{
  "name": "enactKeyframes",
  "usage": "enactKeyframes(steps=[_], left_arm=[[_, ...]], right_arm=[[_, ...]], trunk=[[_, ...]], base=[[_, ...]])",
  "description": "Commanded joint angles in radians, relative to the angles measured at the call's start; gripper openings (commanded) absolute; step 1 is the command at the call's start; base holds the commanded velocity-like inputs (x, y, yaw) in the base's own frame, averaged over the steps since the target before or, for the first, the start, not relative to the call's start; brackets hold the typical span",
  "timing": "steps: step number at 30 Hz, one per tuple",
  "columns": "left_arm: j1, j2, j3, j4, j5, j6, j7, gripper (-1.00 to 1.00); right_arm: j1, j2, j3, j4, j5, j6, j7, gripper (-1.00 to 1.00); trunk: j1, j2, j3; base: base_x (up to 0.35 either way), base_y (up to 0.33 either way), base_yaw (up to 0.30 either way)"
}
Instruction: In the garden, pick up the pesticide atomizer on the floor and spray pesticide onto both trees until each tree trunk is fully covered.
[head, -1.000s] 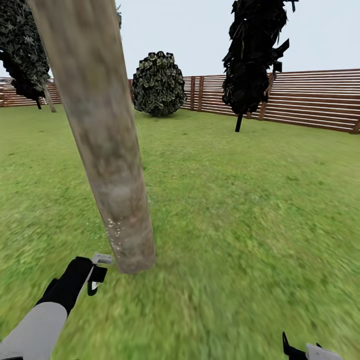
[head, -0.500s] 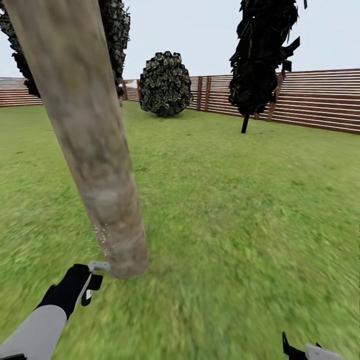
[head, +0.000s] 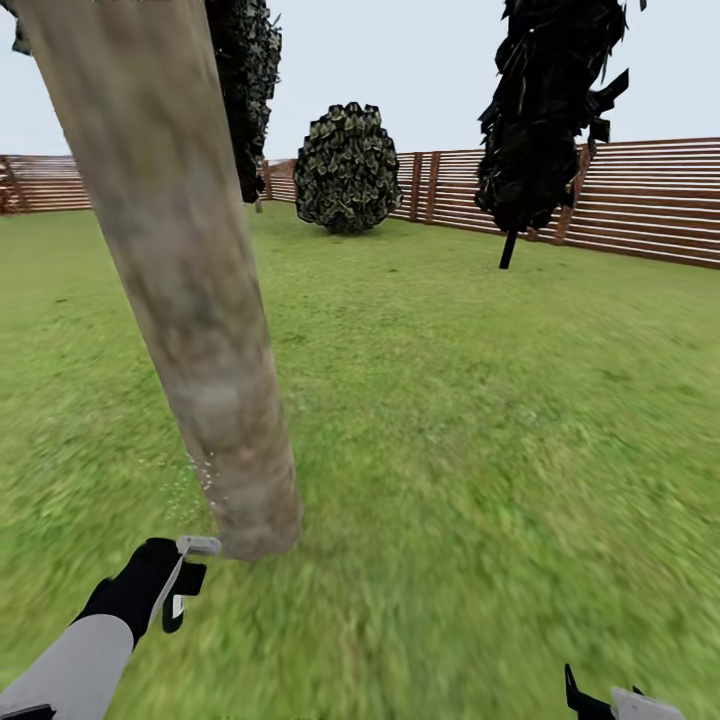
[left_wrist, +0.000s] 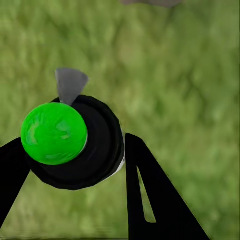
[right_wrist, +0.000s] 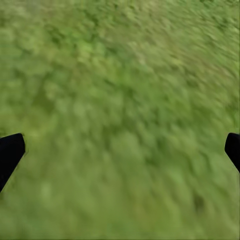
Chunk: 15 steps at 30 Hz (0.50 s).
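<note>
Your left claw (head: 185, 580) is clamped on the atomizer (left_wrist: 70, 140), nozzle near the trunk (head: 190, 300) base to wet the bark. Right claw (right_wrist: 120, 155) hangs spread apart over the grass.

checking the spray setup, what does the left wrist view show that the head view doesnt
Left wrist view alone: the atomizer's green cap on its black body, clamped between the left gripper's black fingers, with a grey nozzle tip. Head view alone: most of the thick tree trunk with pale specks low on its near side, the round bush, a black columnar tree, the slat fence, and the right gripper. Both show grass lawn, the trunk's base and the left gripper.
</note>
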Motion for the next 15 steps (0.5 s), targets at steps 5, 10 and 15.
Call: enactKeyframes(steps=[5,10,15], left_arm=[[0.000,-0.012,0.002,-0.003,-0.001,-0.003,-0.002,-1.00],[0.000,-0.034,0.002,-0.006,-0.001,-0.007,0.003,-1.00],[0.000,-0.035,0.003,-0.005,-0.001,-0.040,0.006,-1.00]], right_arm=[[0.000,0.000,0.000,0.000,0.000,0.000,0.000,1.00],[0.000,0.000,0.000,-0.001,0.000,0.000,0.000,1.00],[0.000,0.000,0.000,-0.002,0.000,0.000,0.000,1.00]], trunk=[[0.000,0.000,0.000],[0.000,0.000,0.000],[0.000,0.000,0.000]], base=[[0.000,-0.002,0.278],[0.000,-0.181,0.278],[-0.020,-0.266,0.132]])
